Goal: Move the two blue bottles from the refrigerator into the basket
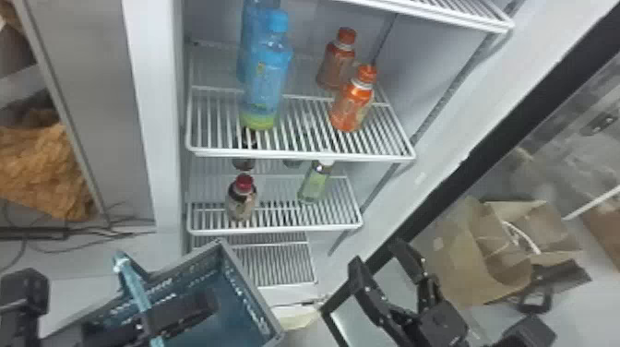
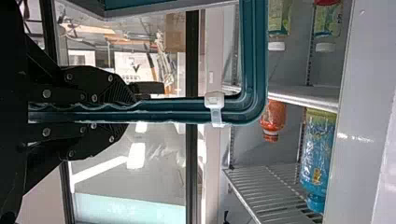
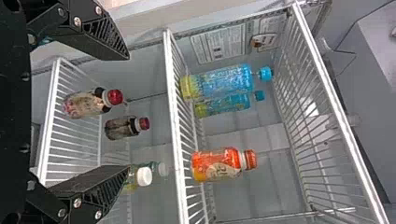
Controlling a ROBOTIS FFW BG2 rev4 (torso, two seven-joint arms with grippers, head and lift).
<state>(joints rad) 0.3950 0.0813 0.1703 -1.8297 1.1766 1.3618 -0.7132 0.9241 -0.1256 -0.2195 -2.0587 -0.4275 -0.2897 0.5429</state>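
Blue plastic marks the two workpieces: the front blue bottle (image 1: 266, 83) and the rear blue bottle (image 1: 249, 30), both standing on the wire shelf (image 1: 300, 154) inside the refrigerator. The long axis of each is vertical, caps uppermost. The rear unit is directly behind the front unit, partly masked by it in the head view. The right gripper (image 3: 128, 113) is unloaded, its two fingers spread apart, level with the shelf below. From these fingers the blue bottles lie forward, higher and to the robot's left. The right arm appears the nearer of the two, and is the free one. The left gripper (image 2: 127, 111) is closed on the teal handle (image 2: 177, 111) of the basket (image 1: 230, 286), which is in front of the refrigerator at the robot's left. Count: blue bottles, two; orange bottles (image 1: 351, 104), two, on the same shelf to the right; red-capped dark bottles (image 3: 86, 103), two, and white-capped green bottles (image 1: 316, 182), two, on the shelf below; basket, one. The next move likely calls for raising the right gripper, shifting it left and placing one finger on each side of the front bottle. Caution: a low approach could strike the shelf's front edge.
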